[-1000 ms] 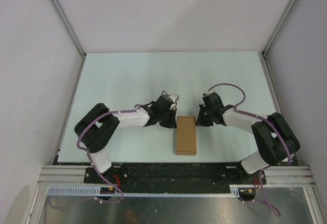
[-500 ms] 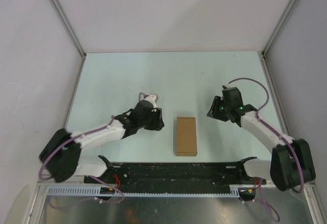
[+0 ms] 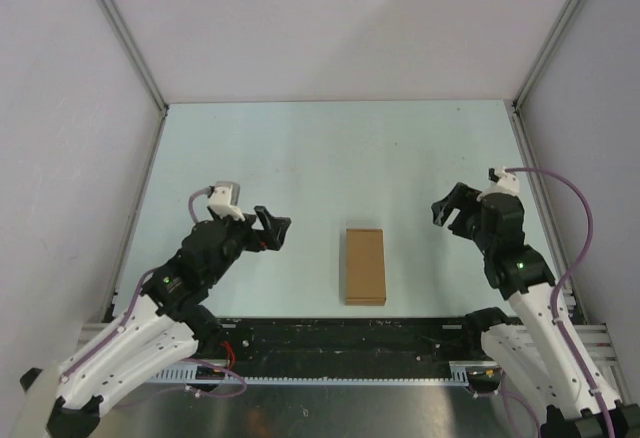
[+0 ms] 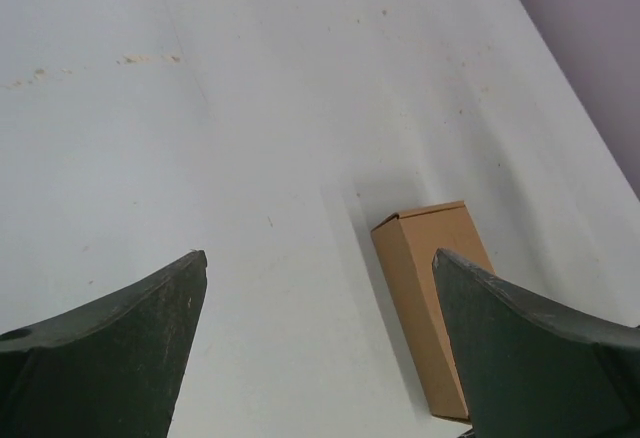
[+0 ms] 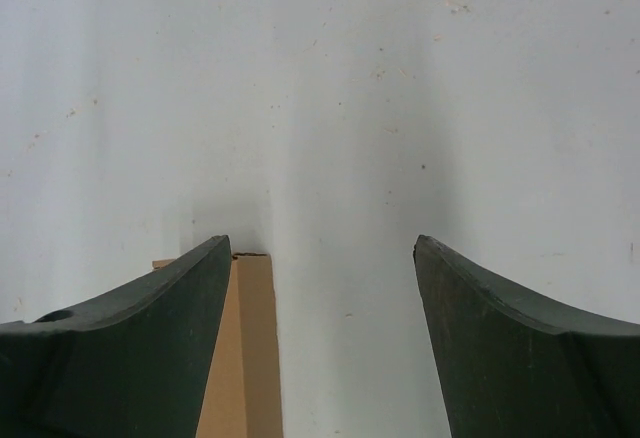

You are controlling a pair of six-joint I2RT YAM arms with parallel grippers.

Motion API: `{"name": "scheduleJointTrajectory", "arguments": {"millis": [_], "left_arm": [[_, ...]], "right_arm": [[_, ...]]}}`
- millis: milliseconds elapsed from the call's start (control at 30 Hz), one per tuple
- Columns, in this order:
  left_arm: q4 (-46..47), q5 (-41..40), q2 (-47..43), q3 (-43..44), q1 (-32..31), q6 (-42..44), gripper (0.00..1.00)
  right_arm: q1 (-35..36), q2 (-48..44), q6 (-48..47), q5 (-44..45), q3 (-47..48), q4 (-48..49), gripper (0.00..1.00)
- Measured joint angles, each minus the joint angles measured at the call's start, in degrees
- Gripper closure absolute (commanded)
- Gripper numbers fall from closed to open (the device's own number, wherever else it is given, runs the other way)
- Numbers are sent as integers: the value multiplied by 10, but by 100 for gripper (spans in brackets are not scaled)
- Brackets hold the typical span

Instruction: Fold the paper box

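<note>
From above: a smooth, matt, pale mint-white table (image 3: pixel 330 153), boxed in by plain white walls (image 3: pixel 350 28). Near the middle of its near edge, flat on the surface with the long side running near to far: a small rectangular paper box (image 3: pixel 364 265) of plain brown thin cardboard, closed up, with crisp edges. Left of it and well apart, on a bent white-and-black arm: the black two-finger left gripper (image 3: pixel 272 230), aimed toward the box, spread wide and empty. Right of it, also well apart and nearer the right edge: the black right gripper (image 3: pixel 447 214) on a steeply rising arm, fingers parted, nothing between them. Draped along both arms: thin purple cables (image 3: pixel 575 208). Under the near edge: a black base plate (image 3: pixel 340 343).

From the left wrist: dark, matt, wedge-shaped fingers (image 4: pixel 120 348) at both lower corners, the left gripper (image 4: pixel 320 258) gaping over bare, faintly speckled table. Right of centre, seen at a slant: the paper box (image 4: pixel 430 308), a flap seam at its far end, its near end cut off by the right-hand finger.

From the right wrist: the same dark wedge fingers (image 5: pixel 500 338), the right gripper (image 5: pixel 320 243) wide apart over bare table. Low on the left, just beside the left-hand finger and partly hidden by it: the paper box (image 5: pixel 245 358).
</note>
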Motion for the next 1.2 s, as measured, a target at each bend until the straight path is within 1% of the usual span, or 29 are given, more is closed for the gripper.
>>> {"name": "scheduleJointTrajectory", "arguments": {"millis": [133,200,333,367,433,600,933,1200], "left_arm": [[-31,-29,-70,-17,0,-1,0],[-47,-46,-90,-19,0,-1,0],[-70,-65,-89,-19,0,0,0],[-75,-67,-84,-19,0,0,1],[-84,-71,-73,-19,0,0,0],[-102,-75,-62,-19,0,-1,0],[-109,-82,-106,-19,0,0,0],[-116,-90,-114,-19,0,0,0]], "right_arm": [[0,-63,-16,-6,-47,11,18],[0,-89,-25,-15,-70,22,16],[0,-132,-32,-35,-120,60,15],[0,-143,-32,-38,-134,70,13],[0,-157,-31,-42,-157,85,13],[-1,-153,-31,-45,-175,112,12],[-1,-132,-31,-33,-178,146,12],[-1,-117,-31,-31,-179,159,11]]}}
